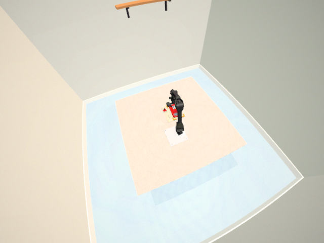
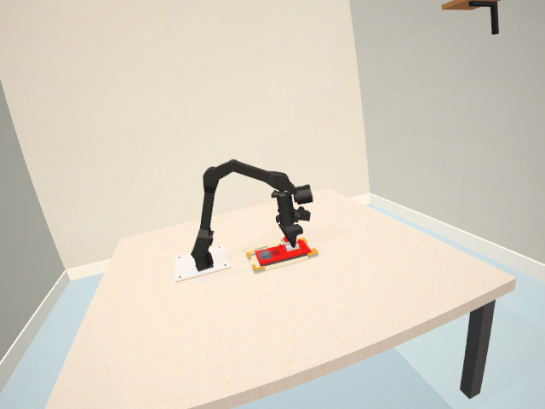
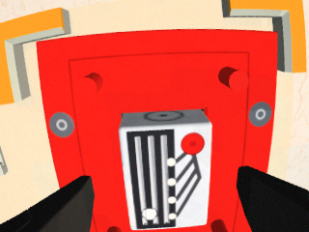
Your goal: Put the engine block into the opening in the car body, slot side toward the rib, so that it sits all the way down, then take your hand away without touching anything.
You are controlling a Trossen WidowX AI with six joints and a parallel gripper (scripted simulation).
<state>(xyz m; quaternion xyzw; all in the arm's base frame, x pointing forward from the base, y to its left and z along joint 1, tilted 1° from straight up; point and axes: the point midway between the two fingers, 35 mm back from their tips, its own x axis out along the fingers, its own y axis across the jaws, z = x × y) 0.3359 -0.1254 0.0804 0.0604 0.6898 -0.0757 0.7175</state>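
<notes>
The red car body (image 1: 172, 111) (image 2: 281, 256) (image 3: 159, 77) lies on the cream board between orange corner pieces. The white and grey engine block (image 2: 290, 248) (image 3: 169, 169) stands in the opening of the car body, with its upper part above the red surface. Its striped face with the red disc faces the wrist camera. My gripper (image 2: 293, 244) (image 3: 165, 183) is open around the block, with a red gap showing on both sides in the wrist view. The block's lower edges, the slot and the rib are hidden, so its seating depth cannot be told.
Orange corner pieces (image 2: 258, 267) (image 3: 41, 24) stand on the cream board (image 1: 168, 118) (image 3: 145, 14) around the car body. A small red part (image 1: 164, 110) is at the board's far left in the top view. The arm's white base plate (image 1: 172, 139) (image 2: 186, 272) is on the table.
</notes>
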